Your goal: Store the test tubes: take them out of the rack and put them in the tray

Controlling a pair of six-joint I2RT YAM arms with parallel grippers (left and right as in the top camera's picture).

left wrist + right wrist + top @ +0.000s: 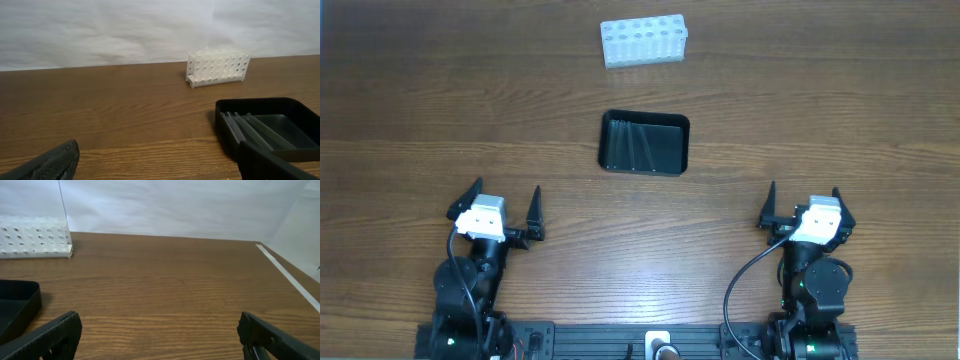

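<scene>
Both arms sit low at the near edge of the table [420, 100], and each pair of fingers is spread wide with nothing between them: the left fingers [52, 162] and the right fingers [55, 335] alike. The black tray [645, 171] lies ahead of the left fingers and off toward the right arm's side. Several clear test tubes [250, 131] already lie slanted in it. The white rack [642, 42] stands well beyond the tray, farthest from both pairs of fingers. Whether any tube is left standing in its holes cannot be told from here. If one is, the likely trouble starts with the reach, because an arm stretching over the tray could clip its rim and shove it. The rack looks light, so a tube pulled at a slant rather than straight up could drag or tip it. The tubes are thin, smooth and round, and a loose pinch may let one slip, while a hard one risks cracking it. A tube released from too high could strike those already in the tray, or bounce out and roll across the table. Both arms heading for the middle at once could also knock together.
</scene>
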